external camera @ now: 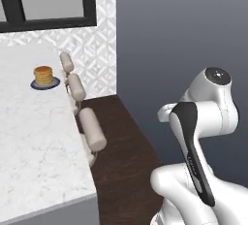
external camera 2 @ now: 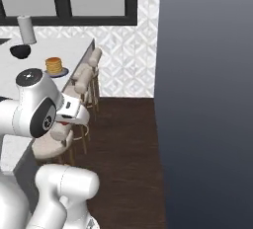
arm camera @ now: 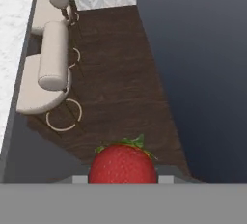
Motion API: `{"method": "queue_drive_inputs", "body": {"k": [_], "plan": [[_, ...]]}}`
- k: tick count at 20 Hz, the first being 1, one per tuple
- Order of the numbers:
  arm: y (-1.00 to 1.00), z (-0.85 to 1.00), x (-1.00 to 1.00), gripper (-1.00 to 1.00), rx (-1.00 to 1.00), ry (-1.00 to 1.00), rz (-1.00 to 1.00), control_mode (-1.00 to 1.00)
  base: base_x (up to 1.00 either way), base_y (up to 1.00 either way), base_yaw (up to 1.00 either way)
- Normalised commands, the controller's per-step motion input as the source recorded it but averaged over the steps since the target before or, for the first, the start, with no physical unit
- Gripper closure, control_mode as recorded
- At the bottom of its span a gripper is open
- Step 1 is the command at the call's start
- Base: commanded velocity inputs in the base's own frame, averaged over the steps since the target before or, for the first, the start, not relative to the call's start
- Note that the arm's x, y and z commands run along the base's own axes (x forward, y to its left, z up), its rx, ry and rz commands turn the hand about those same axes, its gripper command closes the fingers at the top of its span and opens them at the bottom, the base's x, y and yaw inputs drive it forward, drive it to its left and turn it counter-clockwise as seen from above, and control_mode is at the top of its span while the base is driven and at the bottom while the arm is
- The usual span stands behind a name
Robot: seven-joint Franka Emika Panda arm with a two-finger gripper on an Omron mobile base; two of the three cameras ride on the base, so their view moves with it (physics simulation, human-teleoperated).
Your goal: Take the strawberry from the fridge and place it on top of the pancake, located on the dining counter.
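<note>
Clamped between the gripper's (arm camera: 123,182) fingers, the strawberry (arm camera: 123,164) sits at the bottom of the hand view, red with its green leaves on top; the finger tips themselves are mostly hidden behind the fruit, so the hold is judged from how it sits there. Beneath it runs dark wooden floor (arm camera: 116,83), bounded on one side by a plain dark grey wall (arm camera: 202,73) and on the other by a row of beige bar stools (arm camera: 53,54) tucked against the dining counter (external camera: 34,136).

That counter has a white, grey-veined marble top, long and largely bare. The pancake (external camera: 43,75) stands on its dark blue plate (external camera: 45,85) near the far end, close to the stool-side edge and well apart from the arm. In the right base view a dark bowl (external camera 2: 20,51) and a pale upright cylinder (external camera 2: 26,29) (possibly a paper roll) sit beyond the plate. Patterned white tile (external camera 2: 123,60) and a black-framed window (external camera: 48,1) close the far wall. The floor strip between stools and wall is open.
</note>
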Motion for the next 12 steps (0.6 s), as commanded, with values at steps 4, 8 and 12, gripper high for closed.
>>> {"method": "queue_drive_inputs", "body": {"k": [4,8,12], "plan": [[0.0,0.0,0.0,1.0,0.0,0.0,0.0,1.0,1.0,-0.6,0.4],[0.0,0.0,0.0,1.0,0.0,0.0,0.0,1.0,1.0,-0.51,0.46],[0.0,0.0,0.0,1.0,0.0,0.0,0.0,1.0,1.0,-0.55,0.48]]}}
